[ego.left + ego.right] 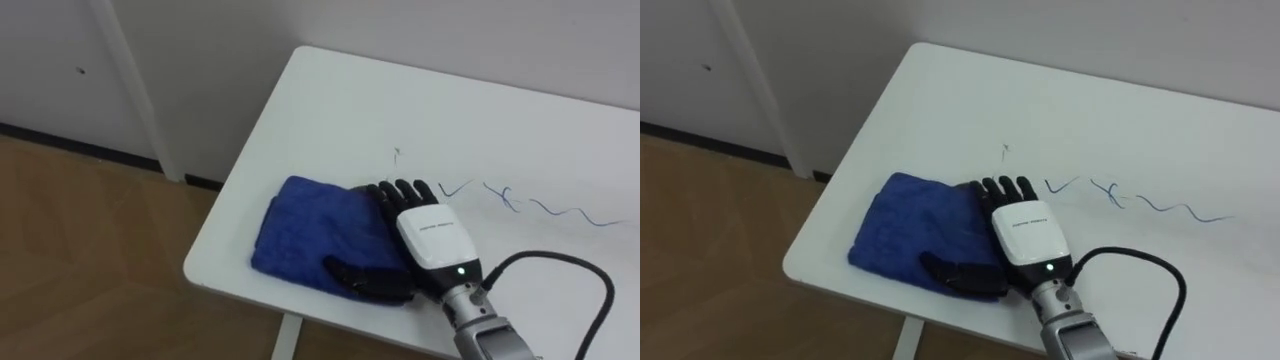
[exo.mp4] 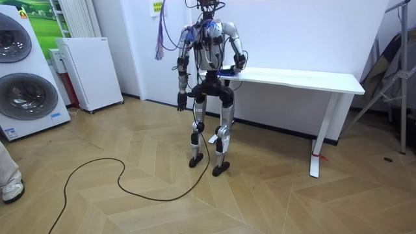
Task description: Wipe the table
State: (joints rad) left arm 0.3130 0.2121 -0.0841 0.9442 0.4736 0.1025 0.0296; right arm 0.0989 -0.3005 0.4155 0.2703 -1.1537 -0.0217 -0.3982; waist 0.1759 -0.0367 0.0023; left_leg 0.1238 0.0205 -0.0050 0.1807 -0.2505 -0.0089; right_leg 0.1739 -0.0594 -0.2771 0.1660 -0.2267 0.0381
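the right hand [image 1: 432, 235] lies flat, palm down, fingers straight and close together, thumb spread to the side, pressing on a blue cloth [image 1: 305, 230]. the cloth is deep blue and fluffy, folded into a rough rectangle, by the near left corner of the white table [image 1: 330, 110]. a thin blue scribble [image 1: 520, 203] crosses the table right of the hand. the left hand [image 2: 181, 102] hangs beside the robot's hip.

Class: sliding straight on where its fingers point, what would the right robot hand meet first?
Probably the small blue mark on the table, just past the blue cloth under the right robot hand.
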